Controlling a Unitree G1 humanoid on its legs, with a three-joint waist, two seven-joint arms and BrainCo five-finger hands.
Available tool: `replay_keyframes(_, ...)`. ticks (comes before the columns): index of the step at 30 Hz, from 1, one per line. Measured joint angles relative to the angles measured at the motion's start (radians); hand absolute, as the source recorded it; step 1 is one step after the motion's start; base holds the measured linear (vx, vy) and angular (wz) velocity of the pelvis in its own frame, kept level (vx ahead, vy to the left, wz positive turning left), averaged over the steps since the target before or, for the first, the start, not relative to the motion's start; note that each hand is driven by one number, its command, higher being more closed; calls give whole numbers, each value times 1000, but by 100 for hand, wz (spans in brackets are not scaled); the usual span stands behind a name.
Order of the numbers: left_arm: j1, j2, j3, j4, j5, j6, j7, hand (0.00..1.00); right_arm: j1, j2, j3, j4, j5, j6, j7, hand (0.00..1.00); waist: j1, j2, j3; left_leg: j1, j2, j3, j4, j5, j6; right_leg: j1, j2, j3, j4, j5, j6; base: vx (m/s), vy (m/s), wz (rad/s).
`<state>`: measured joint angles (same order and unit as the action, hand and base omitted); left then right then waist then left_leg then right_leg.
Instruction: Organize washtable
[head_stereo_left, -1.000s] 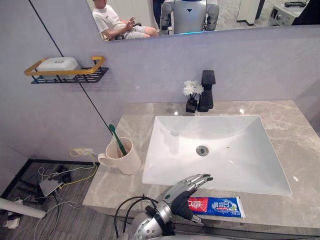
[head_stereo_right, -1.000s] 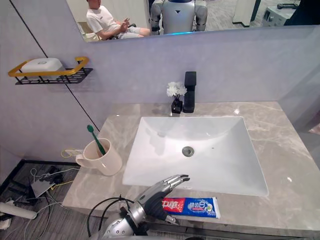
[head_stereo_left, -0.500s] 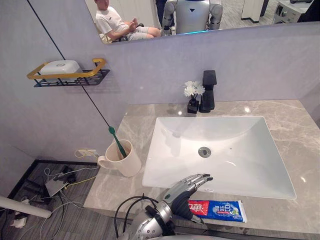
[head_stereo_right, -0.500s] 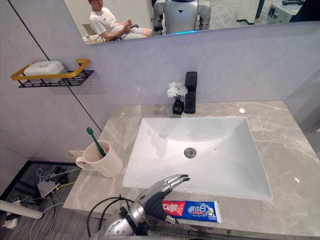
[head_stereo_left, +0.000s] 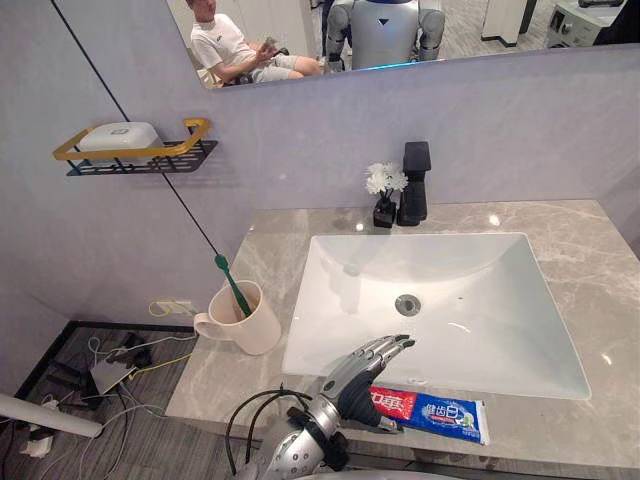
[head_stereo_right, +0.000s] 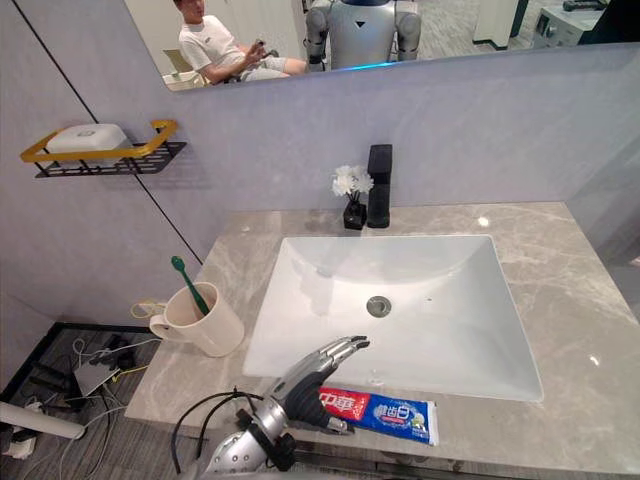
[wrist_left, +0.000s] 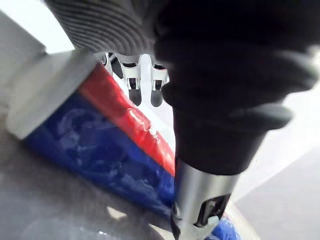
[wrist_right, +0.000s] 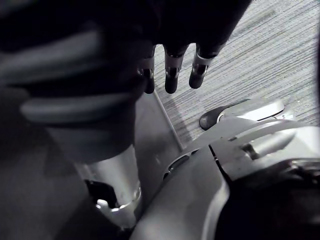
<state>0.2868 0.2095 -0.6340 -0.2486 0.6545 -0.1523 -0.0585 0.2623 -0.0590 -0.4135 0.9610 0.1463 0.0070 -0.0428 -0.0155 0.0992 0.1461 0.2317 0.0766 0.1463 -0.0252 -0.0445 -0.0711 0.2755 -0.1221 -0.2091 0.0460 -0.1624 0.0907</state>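
A red and blue toothpaste tube (head_stereo_left: 432, 413) lies flat on the counter's front strip, just before the white sink (head_stereo_left: 470, 330). My left hand (head_stereo_left: 362, 372) hovers over the tube's red end with its fingers stretched out toward the sink rim, open. In the left wrist view its thumb (wrist_left: 210, 150) hangs close above the tube (wrist_left: 100, 150). A cream mug (head_stereo_left: 247, 322) holding a green toothbrush (head_stereo_left: 231, 282) stands at the counter's left. My right hand (wrist_right: 170, 70) hangs relaxed and open, over the floor.
A black faucet (head_stereo_left: 413, 182) and a small vase of white flowers (head_stereo_left: 383, 192) stand behind the sink. A wall shelf (head_stereo_left: 135, 152) with a white soap box hangs at the left. The mirror shows a seated person (head_stereo_left: 235, 45). Bare marble counter (head_stereo_left: 590, 260) lies at the right.
My left hand has edged slightly left, closer over the tube's red end. The tube has turned slightly, its red end nearer the sink; the mug and brush have stayed put. The camera has shifted a little.
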Motion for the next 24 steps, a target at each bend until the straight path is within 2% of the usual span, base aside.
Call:
replay_keyframes(8, -1, 0, 12, 34, 30, 1, -4, 0, 1, -4, -2, -7, 0, 0, 0, 0, 0, 12, -14, -1, 0, 2, -6, 0, 0, -1, 1, 0, -8, 0, 0, 0, 0, 0)
replay_keyframes(9, -1, -1, 13, 35, 36, -1, -4, 100, 1, -4, -2, -9, 0, 0, 1, 0, 0, 12, -14, -1, 0, 2, -6, 0, 0, -1, 2, 0, -8, 0, 0, 0, 0, 0)
replay_keyframes(20, -52, -9, 18, 84, 65, -10, -4, 100, 0, -3, -13, -25, 0, 1, 3, 0, -1, 14, -19, -1, 2, 2, -7, 1, -2, -2, 4, 2, -8, 1, -1, -24, -8, 0)
replay_keyframes(24, -78, -13, 30, 95, 64, -5, -5, 100, -2, -3, -14, -26, 0, 1, 5, 0, -10, 14, -19, -2, 6, 1, -11, 3, -5, -3, 9, 2, -11, 1, -1, 0, 0, 0)
